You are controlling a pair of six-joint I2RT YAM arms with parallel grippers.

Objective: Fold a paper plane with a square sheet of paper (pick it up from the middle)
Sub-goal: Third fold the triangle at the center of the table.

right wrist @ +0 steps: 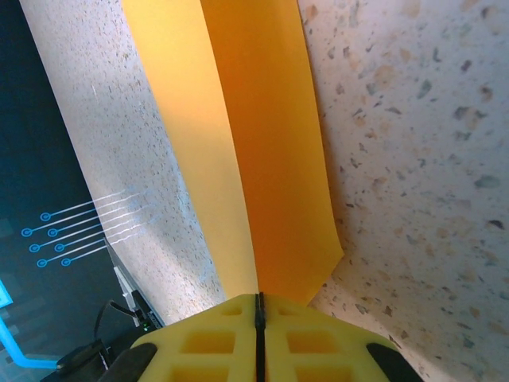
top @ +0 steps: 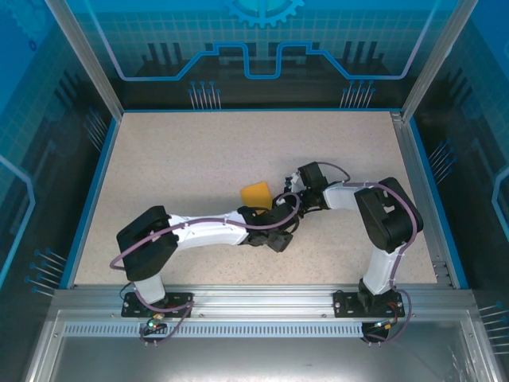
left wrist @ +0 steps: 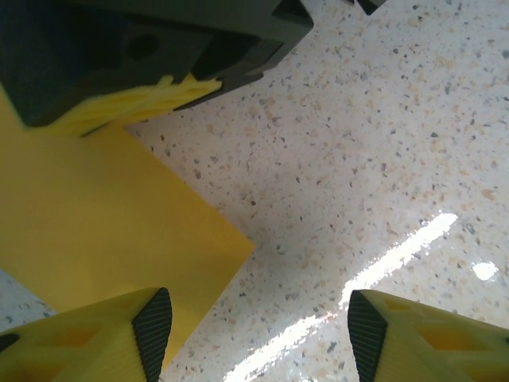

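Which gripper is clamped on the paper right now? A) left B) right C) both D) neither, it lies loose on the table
B: the right gripper is shut on the orange-yellow paper, which runs out from between its fingers; the left gripper stands open, gripping nothing.

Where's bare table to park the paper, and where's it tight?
Free: far half of the table up to the back wall; left strip beside the blue edge. Tight: near centre, where the right end effector pinches the paper and the left end effector sits open alongside.
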